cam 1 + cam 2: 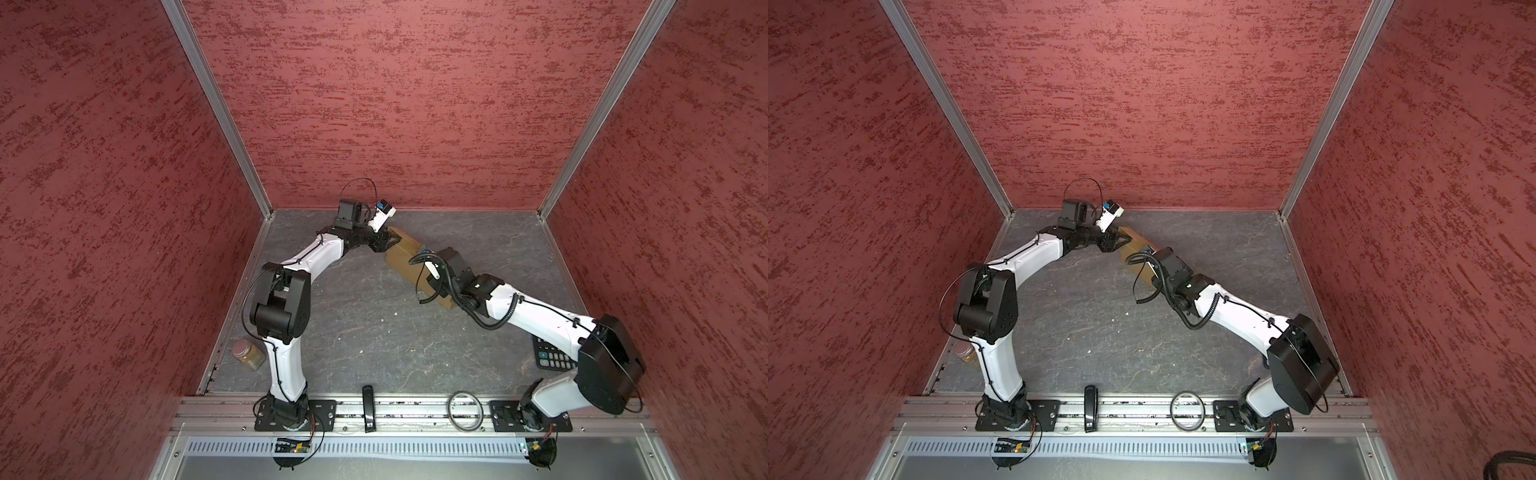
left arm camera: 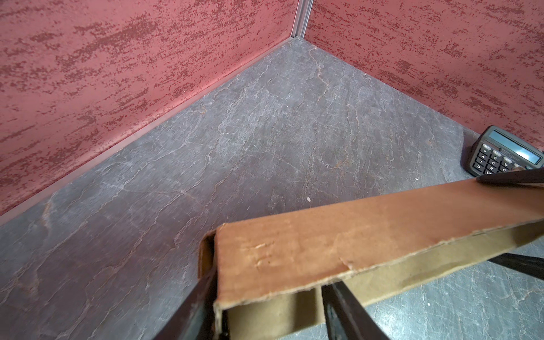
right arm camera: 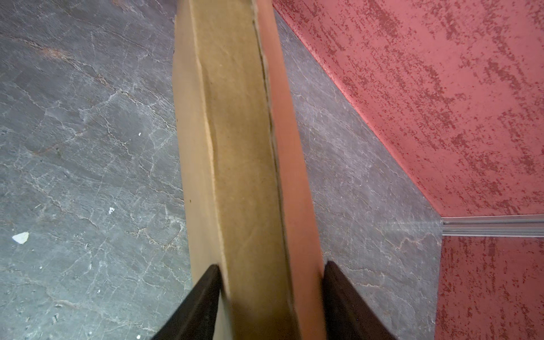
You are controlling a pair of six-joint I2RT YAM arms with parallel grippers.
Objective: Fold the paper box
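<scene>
While both arms reach toward the back of the grey table (image 1: 374,332), the paper box (image 1: 405,257) sits between them, folded flat-sided and turned up on a long edge, running at a slant from near the back wall toward the right arm; it shows in both top views (image 1: 1133,253). At its far end the left gripper (image 2: 268,312) has its two dark fingers (image 2: 191,309) on either side of the cardboard (image 2: 323,250), closed against it at a middling width. At the near end the right gripper (image 3: 270,303) does the same, one finger (image 3: 200,303) pressed on each broad face of the box (image 3: 241,147). Whether the lower edge rests on the table or hangs just above it, I cannot tell. A calculator (image 1: 550,357) lies by the right wall, partly under the right arm, a jar (image 1: 248,353) stands at the left edge, and a ring (image 1: 464,409) lies on the front rail, all well apart from the box.
</scene>
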